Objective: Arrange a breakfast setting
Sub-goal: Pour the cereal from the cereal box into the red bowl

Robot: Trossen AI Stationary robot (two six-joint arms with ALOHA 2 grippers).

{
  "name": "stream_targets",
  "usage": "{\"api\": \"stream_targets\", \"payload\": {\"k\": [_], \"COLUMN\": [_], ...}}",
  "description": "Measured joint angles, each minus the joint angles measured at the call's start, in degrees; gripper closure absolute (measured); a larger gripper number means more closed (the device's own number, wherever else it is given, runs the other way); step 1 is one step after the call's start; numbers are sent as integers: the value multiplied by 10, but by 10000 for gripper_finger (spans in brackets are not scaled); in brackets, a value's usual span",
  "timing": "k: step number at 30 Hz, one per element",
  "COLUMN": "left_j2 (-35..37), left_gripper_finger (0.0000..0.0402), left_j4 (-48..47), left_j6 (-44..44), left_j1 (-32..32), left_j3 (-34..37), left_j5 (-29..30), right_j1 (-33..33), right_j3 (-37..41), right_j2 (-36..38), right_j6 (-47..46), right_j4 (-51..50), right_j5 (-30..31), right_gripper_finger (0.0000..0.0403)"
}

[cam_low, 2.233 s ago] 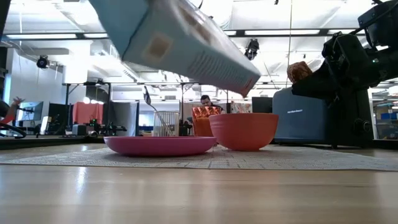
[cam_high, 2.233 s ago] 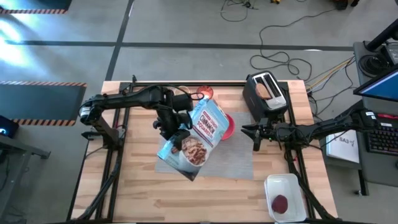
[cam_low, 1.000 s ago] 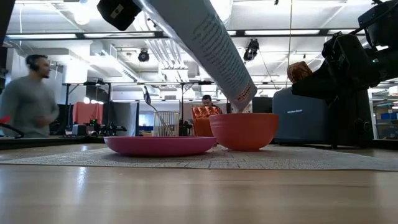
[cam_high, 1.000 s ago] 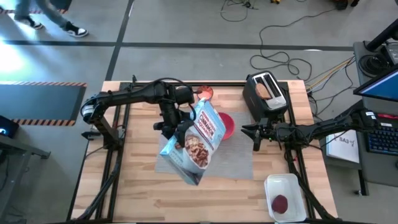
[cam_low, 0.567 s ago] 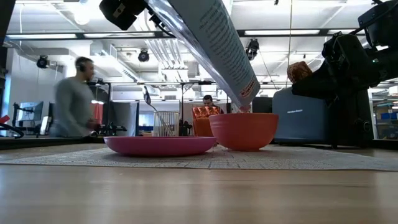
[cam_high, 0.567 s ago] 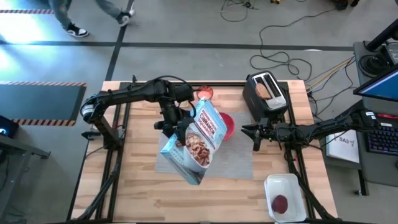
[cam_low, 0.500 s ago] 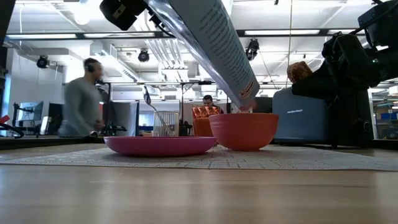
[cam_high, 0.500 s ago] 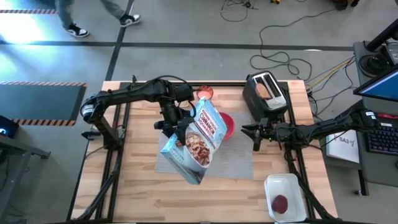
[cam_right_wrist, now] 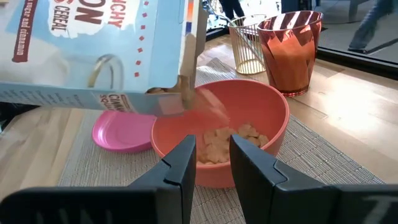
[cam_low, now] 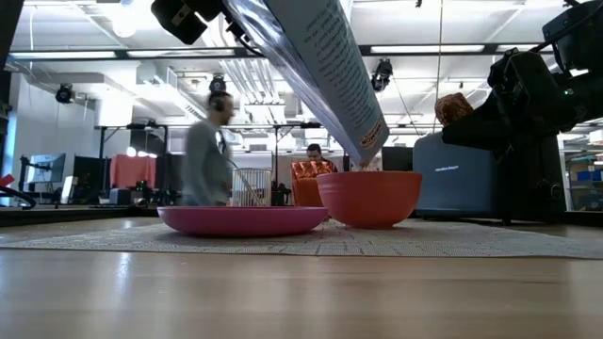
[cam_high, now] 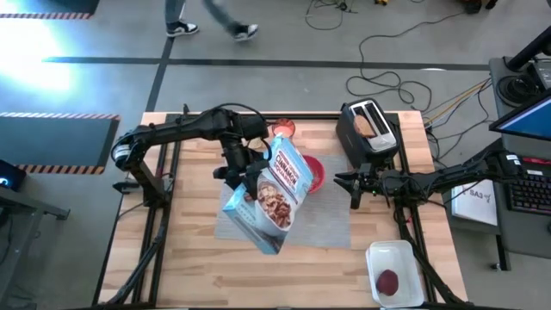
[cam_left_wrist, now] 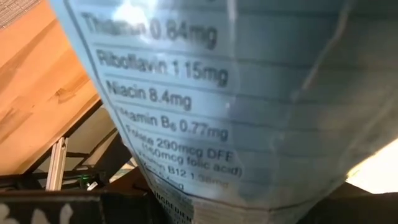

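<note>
The wooden table (cam_high: 172,267) carries the grey woven placemat (cam_high: 331,224), which spreads out just below and ahead of the right gripper's fingertips and under the left gripper's load. The black toaster (cam_high: 368,129) stands at the table's far side, just beyond the right gripper, with a toast slice (cam_high: 368,126) in its slot. The blue cereal box (cam_high: 269,191) is clamped in the left gripper (cam_high: 245,172), whose fingers are closed on the box's side; the box hangs tilted from those fingers, its open mouth down over the red bowl (cam_right_wrist: 221,134), and cereal pieces (cam_right_wrist: 233,138) fall from it and lie in the bowl. The bowl sits on the placemat directly ahead of the right gripper (cam_right_wrist: 211,158), close to its fingertips but not touching them; that gripper's two fingers stand a narrow gap apart with nothing between them. The round pink plate (cam_right_wrist: 121,132) lies on the mat beside the bowl, beneath the held box. The glass of orange drink (cam_right_wrist: 290,50) stands beyond the bowl, farther from the right fingers. A white tray (cam_high: 394,274) near the table's front corner, on the near side of the right gripper, holds the dark red patty (cam_high: 388,281).
</note>
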State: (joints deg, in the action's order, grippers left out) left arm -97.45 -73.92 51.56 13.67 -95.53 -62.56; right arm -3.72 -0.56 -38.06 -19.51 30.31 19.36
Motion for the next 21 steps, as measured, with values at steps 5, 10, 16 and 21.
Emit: {"api": "stream_targets", "payload": {"k": [5, 10, 16, 21], "left_j2": [0, 0, 0, 0], "left_gripper_finger": [220, 220, 220, 220], "left_j4": [0, -5, -6, -6], "left_j6": [0, 16, 23, 25], "left_j1": [0, 0, 1, 0], "left_j3": [0, 0, 0, 0], "left_j5": [0, -1, -9, -8], "right_j1": [0, 0, 0, 0], "right_j3": [0, 0, 0, 0], "right_j2": [0, 0, 0, 0], "right_j6": [0, 0, 0, 0], "right_j4": [0, 0, 0, 0], "right_j5": [0, 0, 0, 0], "right_gripper_finger": [316, 316, 316, 316]}}
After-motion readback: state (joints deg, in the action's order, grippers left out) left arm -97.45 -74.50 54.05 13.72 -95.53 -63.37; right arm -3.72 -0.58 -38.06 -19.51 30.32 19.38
